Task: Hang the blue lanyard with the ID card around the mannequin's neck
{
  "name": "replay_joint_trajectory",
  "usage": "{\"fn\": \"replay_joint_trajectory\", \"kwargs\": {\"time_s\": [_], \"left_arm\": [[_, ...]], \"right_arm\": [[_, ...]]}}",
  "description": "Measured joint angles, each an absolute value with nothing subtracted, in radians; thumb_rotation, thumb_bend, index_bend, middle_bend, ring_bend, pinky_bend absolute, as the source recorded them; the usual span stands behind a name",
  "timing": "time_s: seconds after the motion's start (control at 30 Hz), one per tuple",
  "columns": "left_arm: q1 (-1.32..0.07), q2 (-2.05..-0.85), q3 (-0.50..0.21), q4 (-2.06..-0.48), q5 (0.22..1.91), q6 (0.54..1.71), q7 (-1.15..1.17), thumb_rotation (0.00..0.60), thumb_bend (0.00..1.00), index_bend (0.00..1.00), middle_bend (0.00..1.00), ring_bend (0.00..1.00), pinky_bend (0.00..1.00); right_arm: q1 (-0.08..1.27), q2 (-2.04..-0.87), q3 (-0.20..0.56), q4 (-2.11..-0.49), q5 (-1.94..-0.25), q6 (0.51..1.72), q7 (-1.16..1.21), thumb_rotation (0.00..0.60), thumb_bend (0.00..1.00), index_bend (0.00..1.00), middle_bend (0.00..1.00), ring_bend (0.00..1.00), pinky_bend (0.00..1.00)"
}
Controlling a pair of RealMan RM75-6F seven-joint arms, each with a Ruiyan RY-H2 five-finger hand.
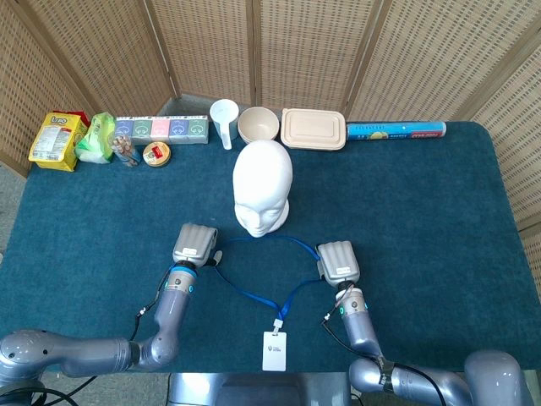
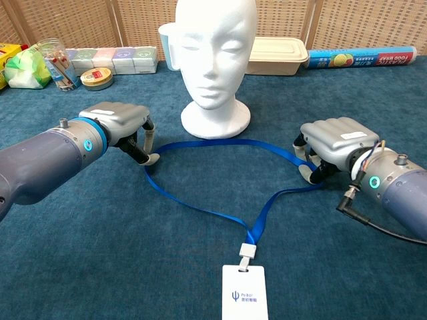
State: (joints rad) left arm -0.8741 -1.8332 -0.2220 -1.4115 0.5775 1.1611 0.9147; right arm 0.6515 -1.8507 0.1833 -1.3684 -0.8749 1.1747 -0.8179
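Observation:
The white mannequin head stands upright mid-table, facing me. In front of it the blue lanyard lies flat in a loop, with its white ID card nearest me. My left hand is at the loop's left bend, fingers curled down and apart, one fingertip touching the strap. My right hand sits over the loop's right bend with fingers curled around the strap. The bend is hidden under it, so a grip is unclear.
Along the far edge stand a snack bag, a green bag, a row of small boxes, a tape tin, a white scoop cup, a bowl, a lidded container and a foil roll. Wicker screens stand behind.

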Motion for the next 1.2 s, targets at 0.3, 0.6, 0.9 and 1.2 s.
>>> {"fn": "replay_joint_trajectory", "kwargs": {"time_s": [0.3, 0.6, 0.9, 1.2], "left_arm": [[-0.877, -1.841, -0.220, -1.402, 0.573, 1.162, 0.926, 0.432, 0.40, 0.57, 1.00, 1.00, 1.00], [-0.881, -1.846, -0.214, -1.399, 0.576, 1.161, 0.939, 0.434, 0.40, 0.57, 1.00, 1.00, 1.00], [-0.886, -1.857, -0.215, -1.389, 0.582, 1.169, 0.952, 0.455, 0.42, 0.57, 1.00, 1.00, 1.00], [-0.889, -1.868, -0.215, -1.375, 0.578, 1.165, 0.962, 0.460, 0.42, 0.57, 1.00, 1.00, 1.00]], "right_arm": [[0.647, -1.847, 0.186, -1.369, -0.874, 1.171, -0.806, 0.600, 0.56, 0.66, 0.87, 1.00, 1.00], [0.644, -1.847, 0.185, -1.369, -0.871, 1.165, -0.800, 0.600, 0.56, 0.66, 0.87, 1.00, 1.00], [0.642, -1.845, 0.187, -1.370, -0.871, 1.161, -0.788, 0.600, 0.57, 0.67, 0.87, 1.00, 1.00], [0.640, -1.841, 0.187, -1.371, -0.868, 1.158, -0.785, 0.600, 0.57, 0.67, 0.87, 1.00, 1.00]]}}
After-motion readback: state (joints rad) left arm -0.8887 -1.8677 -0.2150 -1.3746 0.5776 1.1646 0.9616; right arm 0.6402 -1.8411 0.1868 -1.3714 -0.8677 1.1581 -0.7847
